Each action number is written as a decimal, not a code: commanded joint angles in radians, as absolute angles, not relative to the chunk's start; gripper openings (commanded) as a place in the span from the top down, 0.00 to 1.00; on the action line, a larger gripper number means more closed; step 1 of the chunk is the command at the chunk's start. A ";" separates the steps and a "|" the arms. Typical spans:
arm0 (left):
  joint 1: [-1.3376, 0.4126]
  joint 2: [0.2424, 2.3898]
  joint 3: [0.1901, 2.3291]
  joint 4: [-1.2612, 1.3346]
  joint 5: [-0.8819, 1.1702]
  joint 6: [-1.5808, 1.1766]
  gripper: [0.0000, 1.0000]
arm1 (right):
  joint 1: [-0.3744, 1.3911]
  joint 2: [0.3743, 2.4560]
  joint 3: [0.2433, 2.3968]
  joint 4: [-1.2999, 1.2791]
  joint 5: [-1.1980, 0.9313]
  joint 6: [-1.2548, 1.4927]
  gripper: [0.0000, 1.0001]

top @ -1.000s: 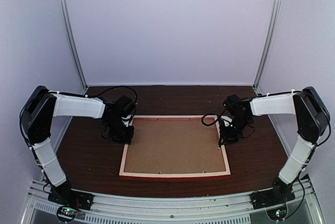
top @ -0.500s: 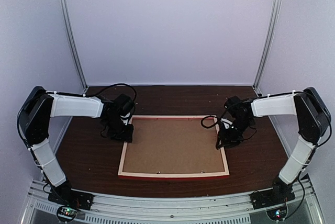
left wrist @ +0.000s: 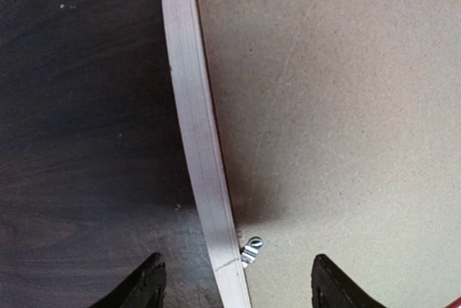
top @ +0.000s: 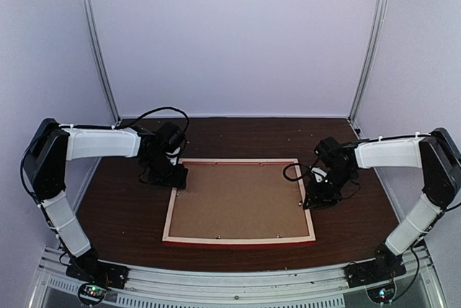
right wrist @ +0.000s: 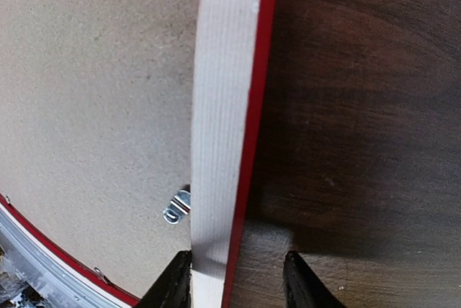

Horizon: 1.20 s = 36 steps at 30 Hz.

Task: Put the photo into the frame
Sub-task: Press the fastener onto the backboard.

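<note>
The left gripper (top: pixel 175 178) hangs low over the frame's left rail near the far corner; in its wrist view its jaws stand wide apart (left wrist: pixel 238 290), one finger over the table (top: pixel 122 207), the other over the board, gripping nothing; a small metal tab (left wrist: pixel 251 250) sits between them at the rail's inner edge.

The frame (top: pixel 170 214) lies face down, flat on the table, pale wood up and red showing along its outer edges; the brown board (top: pixel 238 196) fills its opening, with more tabs along the rails. The photo shows in no view; whether it lies under the board cannot be told.

The right gripper (top: pixel 317 200) is at the right rail, about midway along; its jaws (right wrist: pixel 234 283) are parted and straddle the rail, the inner finger at the wood's edge beside a tab (right wrist: pixel 177 207), the outer one apart from the red edge; no clamp.

By my judgement the frame is light and stiff along each rail but thin and wide, so it would likely twist if lifted by one side; two opposite rails, pinched across their width, look the best hold; the painted edge may be slick. The board seems rigid and light but sits flush, so a bare edge must be freed first; the tabs are small and need a fingertip. A print is limp and creases easily; take it by an edge.
</note>
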State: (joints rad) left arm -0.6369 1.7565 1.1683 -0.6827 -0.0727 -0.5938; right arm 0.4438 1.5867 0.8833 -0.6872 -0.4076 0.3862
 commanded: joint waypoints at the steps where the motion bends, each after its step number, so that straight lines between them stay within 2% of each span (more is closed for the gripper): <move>1: -0.640 1.715 1.202 -0.689 -0.105 -0.563 0.30 | 0.454 1.558 0.879 -0.668 -0.354 0.414 0.58; 17: -0.640 1.731 1.188 -0.703 -0.112 -0.559 0.31 | 0.504 1.628 0.954 -0.703 -0.268 0.432 0.63; 36: -0.640 1.772 1.125 -0.712 -0.108 -0.552 0.56 | 0.567 1.641 0.991 -0.756 -0.171 0.469 0.65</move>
